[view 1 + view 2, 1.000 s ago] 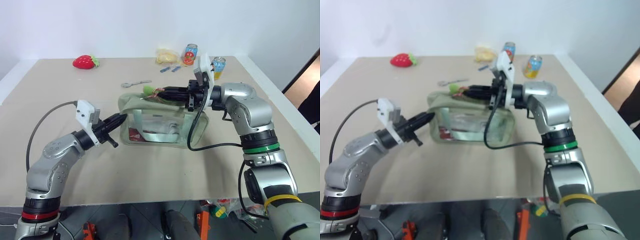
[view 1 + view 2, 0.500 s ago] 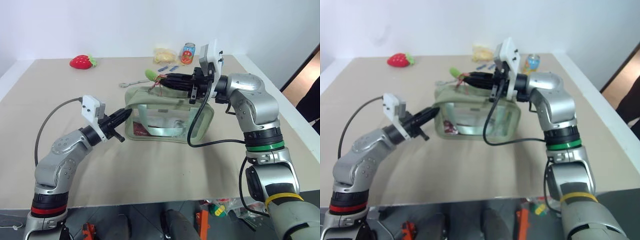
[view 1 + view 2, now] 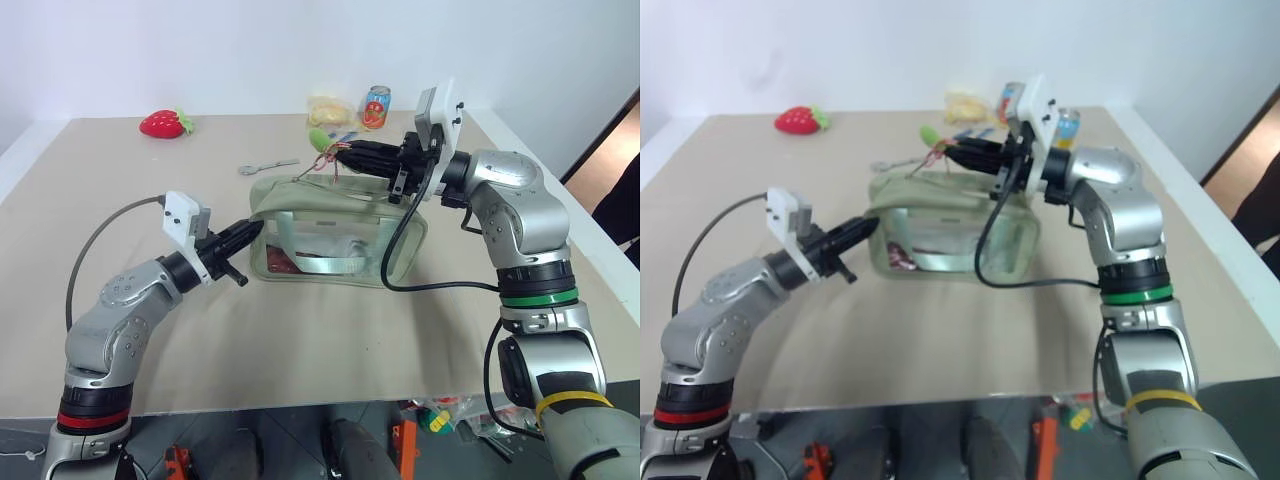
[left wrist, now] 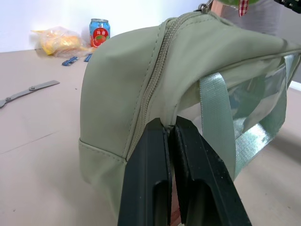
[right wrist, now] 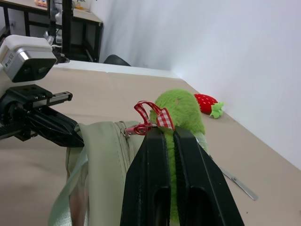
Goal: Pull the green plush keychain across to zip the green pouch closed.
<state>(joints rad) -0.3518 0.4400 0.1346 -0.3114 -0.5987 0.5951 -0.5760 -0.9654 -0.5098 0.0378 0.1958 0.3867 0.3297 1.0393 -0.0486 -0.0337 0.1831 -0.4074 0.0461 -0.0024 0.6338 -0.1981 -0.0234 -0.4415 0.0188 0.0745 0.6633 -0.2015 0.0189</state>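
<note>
On pouch top | right tool (image 5: 163, 136) pinches green plush keychain (image 5: 181, 110) (checked ribbon visible) | left tool (image 4: 170, 129) clamps green pouch (image 4: 127, 84)

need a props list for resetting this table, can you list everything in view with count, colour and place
green pouch: 1, pale sage green with a clear window, mid-table
green plush keychain: 1, lime green with a red checked ribbon, above the pouch's top
plush strawberry: 1, red with green leaves, far left of table
cans: 2, colourful printed, far edge
yellow bag: 1, far edge beside the cans
blue clips: 2, by the yellow bag
metal tool: 1, silver, behind the pouch
table: 1, beige
left gripper: 1, black, shut on the pouch's end
right gripper: 1, black, shut on the keychain
</note>
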